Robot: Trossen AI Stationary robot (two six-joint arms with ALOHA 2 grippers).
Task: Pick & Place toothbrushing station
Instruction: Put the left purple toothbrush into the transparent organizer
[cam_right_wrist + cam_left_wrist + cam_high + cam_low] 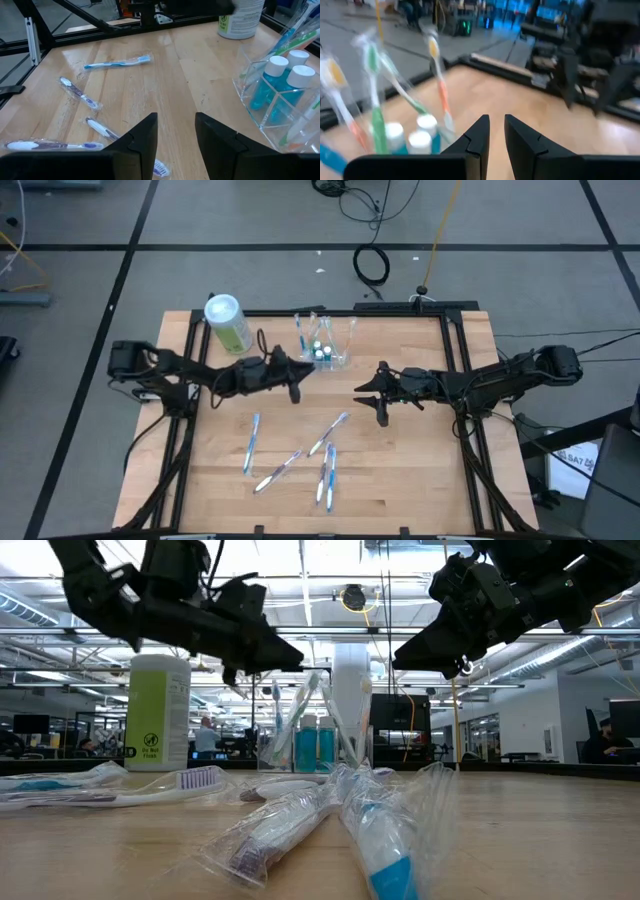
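At the table's far edge: the toothbrushing station [325, 343] stands near the middle, the green-and-white canister [228, 322] well to its left.
Left gripper [297, 381]: hovers just beside the station's near-left corner, fingers [475, 137] parted by a narrow gap, grasping nothing; still moving, not lined up for the pick.
Right gripper [377, 391]: hangs apart on the station's right, released, with bare wood between its fingers [142, 137]; it appears to wait.
Wrapped toothbrushes [325, 470]: lie scattered flat on the near half of the wooden table [420, 470], well clear of both arms, so nothing blocks the approach.
Station's look: clear, colourless plastic with upright walls and compartments, easy to misjudge at the edges.
Station's load: three teal bottles with white caps [282, 80] stand inside; several toothbrushes [440, 80] lean out at angles, making it top-heavy, by my judgement.
Station's state: upright, resting on the table, not yet lifted.
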